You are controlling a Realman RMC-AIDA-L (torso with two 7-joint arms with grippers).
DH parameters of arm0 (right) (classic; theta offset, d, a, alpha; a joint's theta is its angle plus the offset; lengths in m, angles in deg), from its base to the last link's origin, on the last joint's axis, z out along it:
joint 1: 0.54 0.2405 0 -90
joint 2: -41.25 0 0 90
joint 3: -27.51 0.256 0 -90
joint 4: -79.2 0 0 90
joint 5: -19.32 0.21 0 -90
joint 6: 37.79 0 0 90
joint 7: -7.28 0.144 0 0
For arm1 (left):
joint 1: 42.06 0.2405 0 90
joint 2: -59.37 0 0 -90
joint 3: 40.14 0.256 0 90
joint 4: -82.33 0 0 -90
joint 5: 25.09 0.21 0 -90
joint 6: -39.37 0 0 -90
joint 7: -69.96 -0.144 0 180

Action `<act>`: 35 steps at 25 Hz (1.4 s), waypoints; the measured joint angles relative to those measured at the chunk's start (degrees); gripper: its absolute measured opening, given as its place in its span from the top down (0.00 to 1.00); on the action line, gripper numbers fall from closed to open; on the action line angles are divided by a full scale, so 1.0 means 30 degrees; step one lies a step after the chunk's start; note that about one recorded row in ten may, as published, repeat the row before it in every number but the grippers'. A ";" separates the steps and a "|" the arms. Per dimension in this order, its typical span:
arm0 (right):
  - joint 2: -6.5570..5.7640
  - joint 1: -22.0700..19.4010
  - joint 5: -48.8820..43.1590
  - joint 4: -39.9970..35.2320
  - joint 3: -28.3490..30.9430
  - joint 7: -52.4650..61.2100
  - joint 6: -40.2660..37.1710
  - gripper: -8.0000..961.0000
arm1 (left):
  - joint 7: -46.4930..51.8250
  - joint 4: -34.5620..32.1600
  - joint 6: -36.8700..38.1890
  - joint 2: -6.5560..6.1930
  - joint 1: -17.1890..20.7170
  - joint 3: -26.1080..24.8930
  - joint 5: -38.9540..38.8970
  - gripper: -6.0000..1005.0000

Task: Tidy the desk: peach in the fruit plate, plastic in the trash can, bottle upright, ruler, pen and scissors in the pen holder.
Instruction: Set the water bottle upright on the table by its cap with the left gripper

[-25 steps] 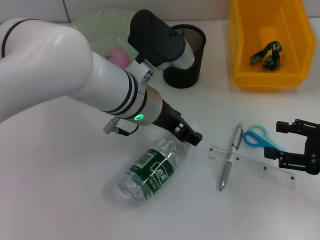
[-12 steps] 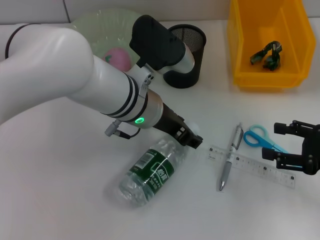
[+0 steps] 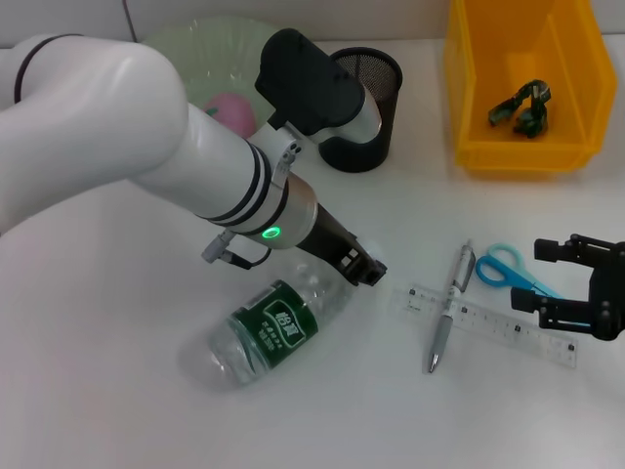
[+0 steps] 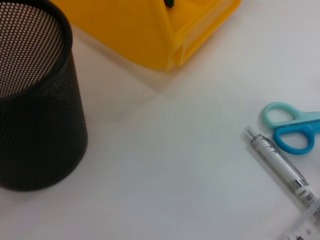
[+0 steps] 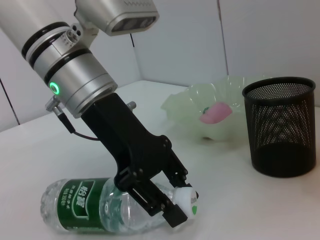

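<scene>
Bottle (image 3: 266, 330), clear plastic with a green label and white cap, lay on its side on the white desk (image 3: 117, 391), its cap end between the jaws of the left gripper (image 3: 363, 269), whose black fingers (image 5: 165, 207) were still closing around the neck just behind the cap. The right gripper (image 3: 552, 283) hovered with its jaws spread at the desk's right edge, over the blue-handled scissors (image 3: 508, 271). A silver pen (image 3: 449, 308) lay across a clear ruler (image 3: 493, 323) beside them. Behind the bottle stood a black mesh holder (image 3: 363, 107), and next to it a pale green plate (image 3: 195, 59) held a pink peach (image 3: 232, 109). A yellow bin (image 3: 522, 78) at the far right contained a crumpled dark-green piece of plastic (image 3: 522, 106). A pale wall rose behind the desk.
</scene>
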 joint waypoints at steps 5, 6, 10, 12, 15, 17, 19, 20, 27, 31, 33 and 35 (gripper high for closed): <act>-0.0001 -0.0023 0.0000 0.0001 0.0086 0.0021 -0.0002 0.17 | -0.0019 -0.1642 0.0861 -0.0017 0.0421 -0.0063 0.1247 0.55; 0.0000 -0.0025 0.0000 0.0001 0.0088 0.0027 -0.0002 0.17 | -0.0265 -0.2536 0.1168 -0.0076 0.0879 -0.0305 0.1732 0.55; -0.0001 -0.0014 0.0000 -0.0003 0.0090 0.0036 -0.0002 0.17 | -0.1937 -0.4659 0.1752 -0.0137 0.2282 -0.1659 0.1911 0.55; -0.0001 -0.0001 0.0000 0.0000 0.0085 0.0040 0.0005 0.17 | -0.3911 -0.6593 0.2306 -0.0156 0.3916 -0.3250 0.1624 0.55; 0.0000 0.0011 0.0000 -0.0001 0.0086 0.0042 0.0009 0.17 | -0.5144 -0.7492 0.2685 -0.0201 0.4792 -0.4242 0.1181 0.55; 0.0000 0.0098 0.0001 0.0003 0.0083 0.0128 0.0016 0.17 | -0.7114 -0.8276 0.3013 -0.0204 0.6061 -0.5552 0.0114 0.55; -0.0001 0.0162 0.0001 0.0020 0.0049 0.0252 0.0019 0.17 | -0.8207 -0.8730 0.3035 -0.0205 0.6883 -0.6386 -0.0709 0.55; -0.0001 0.0162 0.0001 0.0020 0.0049 0.0252 0.0019 0.17 | -0.8207 -0.8730 0.3035 -0.0205 0.6883 -0.6386 -0.0709 0.55; -0.0001 0.0441 0.0012 -0.0050 -0.0080 0.0687 0.0028 0.17 | -1.3041 -0.8739 0.3188 -0.0205 0.9598 -0.9535 -0.5242 0.55; -0.0001 0.0560 0.0014 -0.0074 -0.0091 0.0820 -0.0034 0.17 | -1.4594 -0.8276 0.3235 -0.0209 1.0417 -1.0615 -0.6968 0.55; -0.0001 0.0616 0.0013 -0.0089 -0.0093 0.0913 -0.0069 0.17 | -1.5273 -0.7948 0.3360 -0.0217 1.0721 -1.1119 -0.7819 0.55; -0.0001 0.0654 0.0012 -0.0125 -0.0094 0.0985 -0.0091 0.17 | -1.5662 -0.7607 0.3453 -0.0228 1.0886 -1.1559 -0.8266 0.54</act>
